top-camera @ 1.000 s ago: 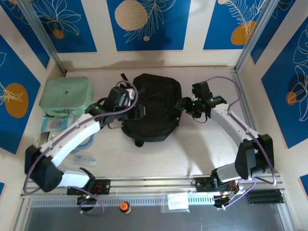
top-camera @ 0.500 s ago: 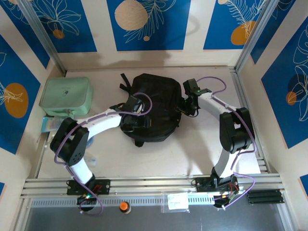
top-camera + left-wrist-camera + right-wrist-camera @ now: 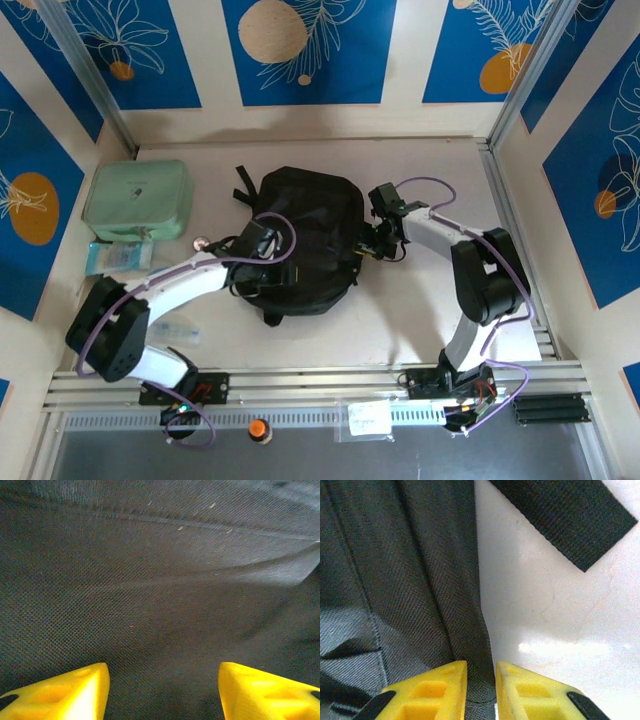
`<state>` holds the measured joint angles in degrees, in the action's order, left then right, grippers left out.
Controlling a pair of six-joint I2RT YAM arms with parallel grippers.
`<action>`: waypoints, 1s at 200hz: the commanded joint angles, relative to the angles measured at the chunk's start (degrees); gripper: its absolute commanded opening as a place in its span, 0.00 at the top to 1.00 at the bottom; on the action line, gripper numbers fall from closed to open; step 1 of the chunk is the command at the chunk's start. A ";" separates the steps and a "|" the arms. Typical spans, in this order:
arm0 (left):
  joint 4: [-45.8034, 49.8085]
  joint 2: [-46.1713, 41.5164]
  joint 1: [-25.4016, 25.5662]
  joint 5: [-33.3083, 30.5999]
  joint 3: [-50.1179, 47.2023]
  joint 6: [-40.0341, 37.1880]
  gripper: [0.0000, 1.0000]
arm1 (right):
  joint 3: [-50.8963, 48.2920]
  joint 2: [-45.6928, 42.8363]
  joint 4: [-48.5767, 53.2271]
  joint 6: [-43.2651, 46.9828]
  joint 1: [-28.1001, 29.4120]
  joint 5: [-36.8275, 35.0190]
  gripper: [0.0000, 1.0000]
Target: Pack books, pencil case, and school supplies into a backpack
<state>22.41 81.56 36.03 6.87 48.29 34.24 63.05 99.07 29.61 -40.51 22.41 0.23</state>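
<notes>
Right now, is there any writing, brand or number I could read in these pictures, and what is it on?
Nothing is legible.
On the mint-green case: a tiny mark on the lid, too small to read.
On the clear bag at the near edge: a label, too blurred.
On the backpack: plain black fabric, no print seen.

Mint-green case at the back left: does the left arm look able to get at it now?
Probably yes. The left tool is open over the backpack, holding nothing, and the mint-green case lies uncovered on that arm's side, with nothing standing between.
</notes>
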 commanded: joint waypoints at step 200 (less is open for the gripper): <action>22.57 40.43 2.63 -8.28 55.63 -1.19 0.53 | -3.36 -5.88 -7.78 -1.05 -0.88 -2.95 0.38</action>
<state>40.53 119.37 37.56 0.86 100.47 32.64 60.88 92.51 22.79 -41.39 21.71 -2.83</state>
